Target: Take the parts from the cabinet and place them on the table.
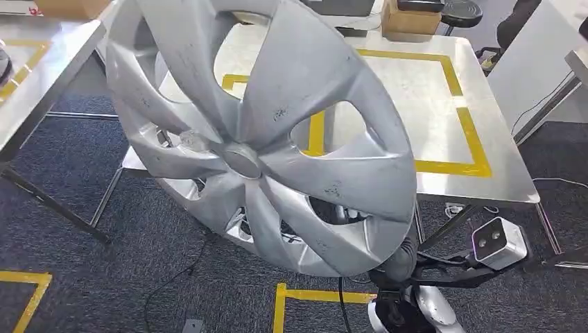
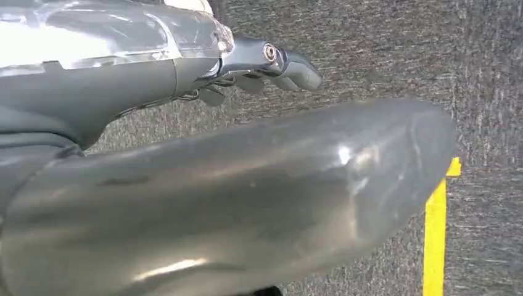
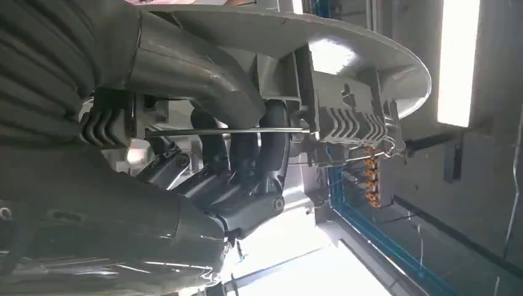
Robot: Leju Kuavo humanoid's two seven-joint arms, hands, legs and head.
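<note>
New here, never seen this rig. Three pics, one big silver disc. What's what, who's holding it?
It is a two-armed humanoid robot with fingered hands. The head view looks down from its body: the silver disc is a wheel cover, held up in front of a metal table marked with yellow tape on grey carpet. The other two pictures come from cameras at the wrists and are turned. In the right wrist view, the right hand grips the back of the cover, dark fingers hooked through its ribbing. In the left wrist view, the left hand holds nothing, its fingers loosely apart over the carpet. The cover is not yet on the table.
</note>
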